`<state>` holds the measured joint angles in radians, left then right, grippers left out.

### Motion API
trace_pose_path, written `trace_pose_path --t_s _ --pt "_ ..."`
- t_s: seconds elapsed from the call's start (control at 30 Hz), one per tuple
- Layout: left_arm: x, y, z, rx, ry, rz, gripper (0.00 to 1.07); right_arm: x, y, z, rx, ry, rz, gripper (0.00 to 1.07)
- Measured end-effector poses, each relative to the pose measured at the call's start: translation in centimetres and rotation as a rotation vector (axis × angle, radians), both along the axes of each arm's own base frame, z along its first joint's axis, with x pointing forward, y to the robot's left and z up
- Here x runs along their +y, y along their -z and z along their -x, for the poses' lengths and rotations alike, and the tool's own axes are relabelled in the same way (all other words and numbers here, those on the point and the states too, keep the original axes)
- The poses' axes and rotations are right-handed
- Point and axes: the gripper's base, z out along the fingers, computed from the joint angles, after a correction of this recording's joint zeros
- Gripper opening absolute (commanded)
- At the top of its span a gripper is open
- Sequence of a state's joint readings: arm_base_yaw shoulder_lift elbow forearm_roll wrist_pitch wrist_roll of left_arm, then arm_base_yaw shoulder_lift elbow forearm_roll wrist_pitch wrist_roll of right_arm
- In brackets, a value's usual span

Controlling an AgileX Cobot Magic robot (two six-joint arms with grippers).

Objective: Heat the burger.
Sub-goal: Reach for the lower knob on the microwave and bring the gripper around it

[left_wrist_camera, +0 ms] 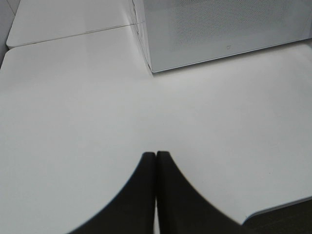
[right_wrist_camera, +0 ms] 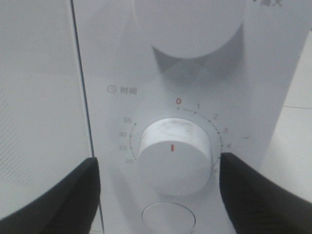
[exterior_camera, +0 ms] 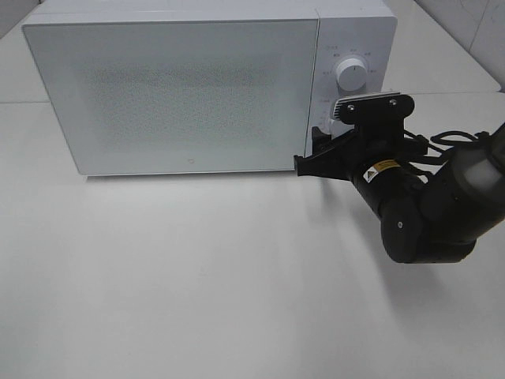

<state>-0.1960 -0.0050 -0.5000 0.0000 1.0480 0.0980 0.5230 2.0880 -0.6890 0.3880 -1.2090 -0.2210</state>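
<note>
Microwave (exterior_camera: 181, 87): white box, speckled door shut, stood at the desk's (exterior_camera: 197, 276) back edge.
Right end effector (right_wrist_camera: 159, 163): we saw black fingers apart, flanking the round timer knob (right_wrist_camera: 174, 156).
Left end effector (left_wrist_camera: 156, 158): fingers pressed together.
Burger: we could not see it.

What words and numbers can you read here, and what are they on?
"0" in red, then "1", "2", "3", "4": microwave panel, around the lower knob.
"35", "30", "25", "20": same dial, other side.
"时间" with a clock sign: above that dial.
Characters by the upper knob: cut off, unreadable.
On the right arm, a yellow sticker: too small to read.
On the microwave door, a small mark: too small to read.
</note>
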Motion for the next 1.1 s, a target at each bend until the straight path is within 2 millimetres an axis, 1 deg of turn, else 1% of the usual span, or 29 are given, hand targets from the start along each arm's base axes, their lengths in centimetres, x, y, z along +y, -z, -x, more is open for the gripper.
trace_pose_path --t_s 1.1 --pt "0.0 0.0 0.0 0.0 0.0 0.0 0.0 -0.04 0.05 0.07 0.0 -0.004 0.019 0.65"
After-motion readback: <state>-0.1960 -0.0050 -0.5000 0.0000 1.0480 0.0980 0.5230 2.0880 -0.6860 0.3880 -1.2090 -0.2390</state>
